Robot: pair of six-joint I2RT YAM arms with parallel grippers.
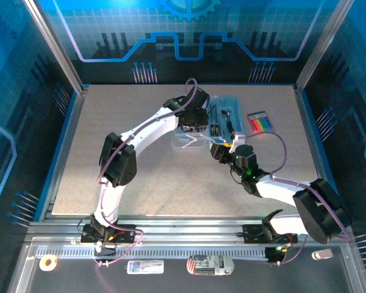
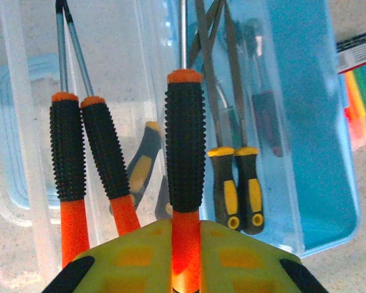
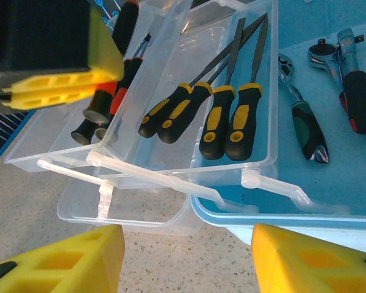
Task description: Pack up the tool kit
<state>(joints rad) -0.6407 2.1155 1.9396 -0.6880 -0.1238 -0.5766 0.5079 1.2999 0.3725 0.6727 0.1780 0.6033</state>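
My left gripper (image 2: 185, 229) is shut on the orange end of a black-and-orange screwdriver (image 2: 185, 146), held over the clear plastic tray (image 2: 24, 122). Two more screwdrivers (image 2: 88, 152) lie in that tray to its left. Several yellow-and-black files (image 3: 226, 122) rest in a neighbouring clear tray (image 3: 265, 162) that sits over the blue tool box (image 1: 227, 113). My right gripper (image 3: 186, 256) stands open just in front of the trays' near edge, nothing between its yellow fingers (image 3: 67, 259). The top view has the left gripper (image 1: 194, 125) above the trays and the right gripper (image 1: 221, 148) beside them.
Two ratchet wrenches (image 3: 305, 122) lie on the blue box floor (image 3: 354, 183) to the right of the files. A pack of coloured strips (image 1: 260, 121) lies on the table right of the box. Bare speckled tabletop (image 1: 128, 171) spreads to the left and front.
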